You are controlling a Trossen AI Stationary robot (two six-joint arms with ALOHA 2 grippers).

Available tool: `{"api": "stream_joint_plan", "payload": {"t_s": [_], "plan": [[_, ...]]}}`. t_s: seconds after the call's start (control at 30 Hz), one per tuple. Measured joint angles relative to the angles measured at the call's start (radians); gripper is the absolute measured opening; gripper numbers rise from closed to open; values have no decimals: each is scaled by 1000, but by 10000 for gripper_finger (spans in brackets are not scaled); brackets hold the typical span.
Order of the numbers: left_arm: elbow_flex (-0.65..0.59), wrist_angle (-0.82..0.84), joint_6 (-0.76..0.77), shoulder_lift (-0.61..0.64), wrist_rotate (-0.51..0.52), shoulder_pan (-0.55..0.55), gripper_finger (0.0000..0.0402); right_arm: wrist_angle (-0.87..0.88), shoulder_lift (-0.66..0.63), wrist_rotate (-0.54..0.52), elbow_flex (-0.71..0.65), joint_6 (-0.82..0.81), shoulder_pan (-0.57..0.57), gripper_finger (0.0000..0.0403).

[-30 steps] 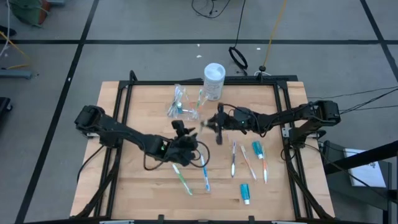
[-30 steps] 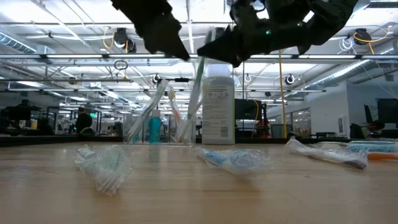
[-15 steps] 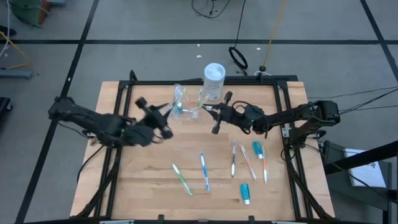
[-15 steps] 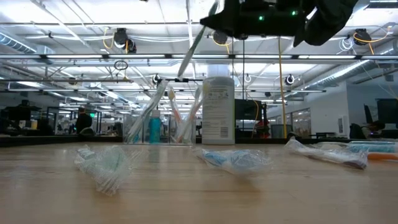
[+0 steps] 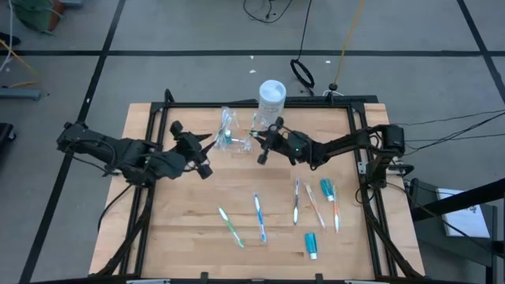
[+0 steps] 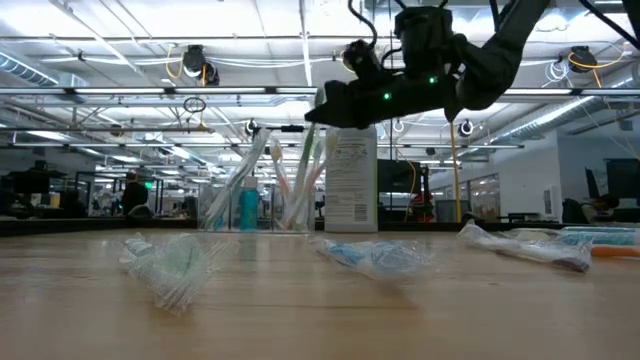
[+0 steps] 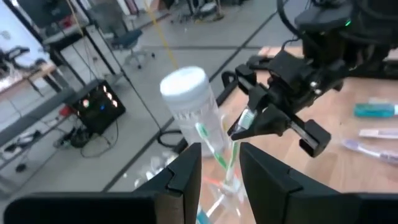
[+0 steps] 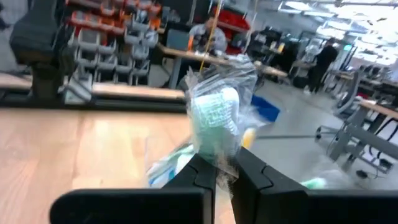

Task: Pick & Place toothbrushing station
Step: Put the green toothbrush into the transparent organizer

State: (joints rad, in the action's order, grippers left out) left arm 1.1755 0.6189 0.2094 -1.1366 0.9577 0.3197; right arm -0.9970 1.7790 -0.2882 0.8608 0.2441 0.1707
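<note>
Station: the small clear plastic toothbrush holder with upright compartments (image 5: 227, 132) stands at the far side of the pale wooden bench (image 5: 181, 229), just beside the white cylindrical lidded tub (image 5: 271, 102); several brushes already stand in it.
Right gripper (image 5: 261, 151): hovers close above the holder; its jaws are pressed together, pinching a wrapped green-bristled toothbrush (image 7: 219, 155); judging by the steep tilt, the brush is angled to slip into a compartment.
Left gripper (image 5: 199, 151): sits on the holder's other side, jaws partly spread and holding nothing; probably kept back to give room.
Waiting items: more wrapped toothbrushes (image 5: 259, 217) and a teal toothpaste tube (image 5: 311, 244) lie on the near half of the bench, well apart from the holder; presumably next in turn.
</note>
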Motion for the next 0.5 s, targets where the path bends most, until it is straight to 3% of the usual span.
{"api": "stream_joint_plan", "payload": {"t_s": [0.27,0.5], "plan": [[-16,67,116,-49,-12,-1,115,120,17,0,5,-162,15,18],[-16,65,132,-56,-11,-7,115,148,18,3,5,-174,39,41]]}}
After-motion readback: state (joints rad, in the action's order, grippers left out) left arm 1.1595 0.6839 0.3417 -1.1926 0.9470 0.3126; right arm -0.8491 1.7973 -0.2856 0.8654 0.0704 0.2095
